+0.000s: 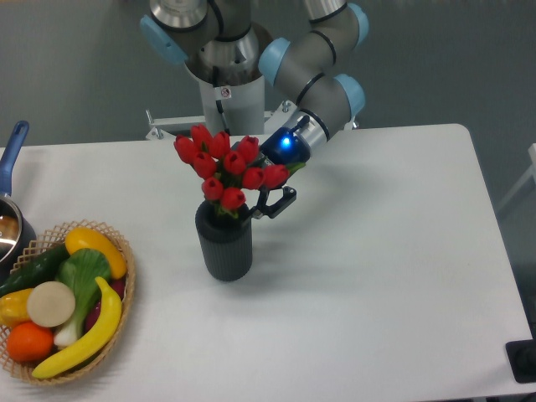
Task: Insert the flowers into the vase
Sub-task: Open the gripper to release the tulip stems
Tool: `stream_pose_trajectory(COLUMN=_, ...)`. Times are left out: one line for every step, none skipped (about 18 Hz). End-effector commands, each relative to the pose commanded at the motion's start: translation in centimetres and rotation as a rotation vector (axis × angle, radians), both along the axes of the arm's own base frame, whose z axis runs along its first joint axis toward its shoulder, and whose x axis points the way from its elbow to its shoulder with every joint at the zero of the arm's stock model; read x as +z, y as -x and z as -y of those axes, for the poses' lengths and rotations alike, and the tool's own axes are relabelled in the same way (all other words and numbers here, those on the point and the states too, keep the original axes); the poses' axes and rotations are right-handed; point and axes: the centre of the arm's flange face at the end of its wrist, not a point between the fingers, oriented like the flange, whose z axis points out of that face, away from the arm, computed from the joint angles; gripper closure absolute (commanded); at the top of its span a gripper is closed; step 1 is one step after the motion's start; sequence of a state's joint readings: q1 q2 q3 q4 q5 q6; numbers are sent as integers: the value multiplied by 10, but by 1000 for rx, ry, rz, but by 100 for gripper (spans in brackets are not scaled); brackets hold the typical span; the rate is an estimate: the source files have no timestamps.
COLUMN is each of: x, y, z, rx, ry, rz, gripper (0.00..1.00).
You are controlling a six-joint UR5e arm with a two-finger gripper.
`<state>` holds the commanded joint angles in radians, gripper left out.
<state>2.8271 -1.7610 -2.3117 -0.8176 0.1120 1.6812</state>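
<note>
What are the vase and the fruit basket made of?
The vase looks like dark grey matte plastic or ceramic, judging by its fine ribs and lack of shine; which one is unclear. The basket looks like woven wicker, with an open tan weave along its rim.

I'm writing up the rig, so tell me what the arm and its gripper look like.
The arm is made of silver-grey tube segments with light blue caps at the joints. A small red and white label sits on its base column. The gripper has a dark body with a glowing blue light at the wrist and thin black fingers.

hand [266, 201]: open, partly hidden by flowers [224, 170] | stems unseen
</note>
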Motion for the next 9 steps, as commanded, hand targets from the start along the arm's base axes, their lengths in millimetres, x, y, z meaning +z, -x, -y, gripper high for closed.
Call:
stream_pose_trajectory(x=0, y=1, z=0, rx=2, ry=0, rz=0, gripper=0)
stream_pose_trajectory(x=0, y=2, z=2, rx=6, ry=0, rz=0, gripper=0)
stream_pose_trajectory(x=0, y=3, z=3, rx=9, ry=0, rz=0, gripper=0)
stream_pose_trajectory(x=0, y=4, z=4, rx=12, ry=0, rz=0, gripper=0)
stream_pose_trajectory(x=1, y=5, z=4, rx=14, ry=0, rz=-1, gripper=0)
stream_pose_trajectory(x=1, y=5, z=5, rx=15, ry=0, rz=-1, gripper=0)
stream_pose_trajectory(x=1, y=5, z=5, rx=15, ry=-1, rz=-3, gripper=0)
stream_pose_trajectory(x=0, y=5, z=5, rx=15, ry=0, rz=0, gripper=0)
stream_pose_trajectory(x=0, y=5, z=5, rx=15, ry=0, rz=-1, gripper=0)
